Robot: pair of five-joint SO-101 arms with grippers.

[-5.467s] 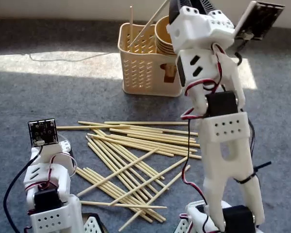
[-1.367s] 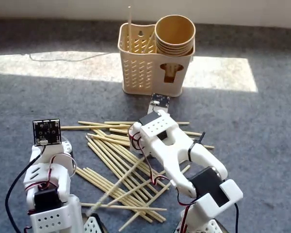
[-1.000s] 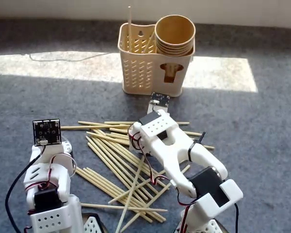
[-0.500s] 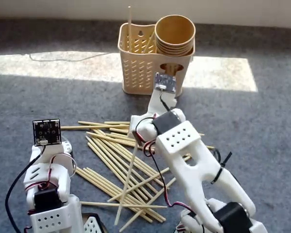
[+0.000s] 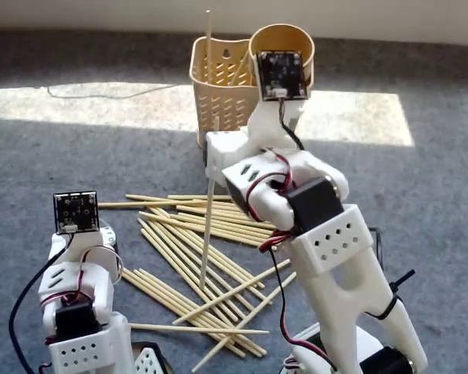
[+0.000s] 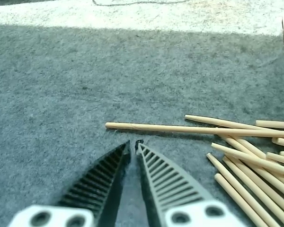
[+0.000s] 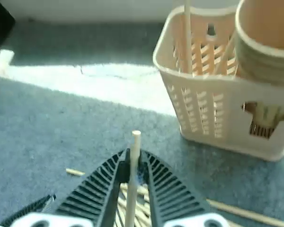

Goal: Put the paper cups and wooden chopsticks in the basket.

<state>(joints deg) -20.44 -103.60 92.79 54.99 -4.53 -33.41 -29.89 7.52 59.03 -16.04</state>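
Note:
My right gripper point(image 5: 215, 153) point(image 7: 134, 163) is shut on one wooden chopstick point(image 5: 207, 220) point(image 7: 133, 175), held nearly upright above the pile, a little in front of the basket point(image 5: 223, 104) point(image 7: 213, 111). The cream basket holds a stack of paper cups point(image 5: 290, 45) point(image 7: 265, 45) and a few upright chopsticks point(image 5: 208, 43). Several loose chopsticks point(image 5: 210, 257) point(image 6: 246, 156) lie fanned on the grey carpet. My left gripper point(image 6: 133, 147) hovers low at the pile's left end, jaws nearly touching with nothing between them, just short of one chopstick point(image 6: 180, 128).
Grey carpet point(image 5: 78, 156) runs all around, with a bright sunlit band behind the basket. A thin cable point(image 5: 101, 93) lies on the carpet at the back left. The left arm's base point(image 5: 74, 312) stands at the near left.
My right arm lifted from the pile with one chopstick, swinging it from slanted to nearly upright and rising toward the basket. The left arm stayed put.

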